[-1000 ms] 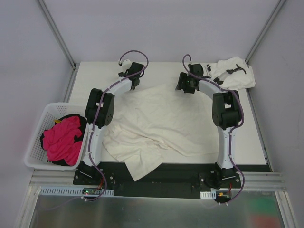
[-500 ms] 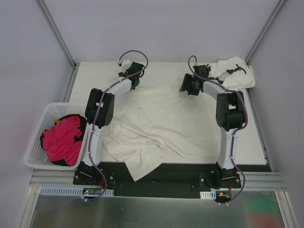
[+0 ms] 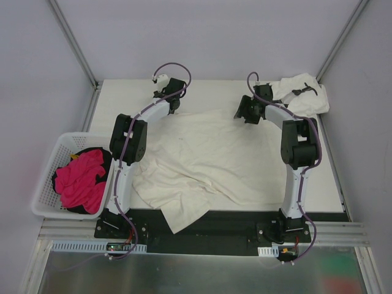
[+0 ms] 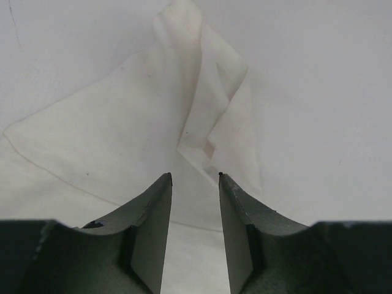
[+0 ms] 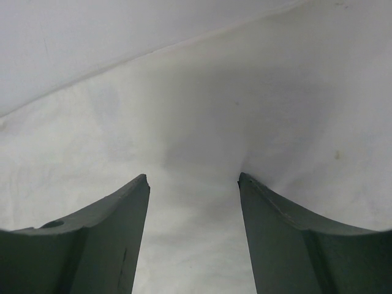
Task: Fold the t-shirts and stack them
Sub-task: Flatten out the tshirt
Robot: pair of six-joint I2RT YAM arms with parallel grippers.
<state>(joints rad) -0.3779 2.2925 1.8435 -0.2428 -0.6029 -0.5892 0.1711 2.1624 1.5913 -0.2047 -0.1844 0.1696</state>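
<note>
Left gripper [image 3: 166, 105] and right gripper [image 3: 244, 114] stand at the far edge of the cream t-shirt [image 3: 202, 156]; the printed t-shirt [image 3: 303, 93] lies crumpled at far right. Left wrist: jaws narrowly apart, pinching nothing, with a raised fold [image 4: 197, 122] just ahead; better to reach lower first. Right wrist: jaws wide, empty, over smooth cloth.

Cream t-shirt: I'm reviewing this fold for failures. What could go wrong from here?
1. The left hand points at a crumpled corner of the cream t-shirt, so it may pinch only one loose layer.
2. The shirt's near hem hangs off the table edge, so a pull could drag it unevenly.
3. The right hand sits close to the printed t-shirt and might snag it.
</note>
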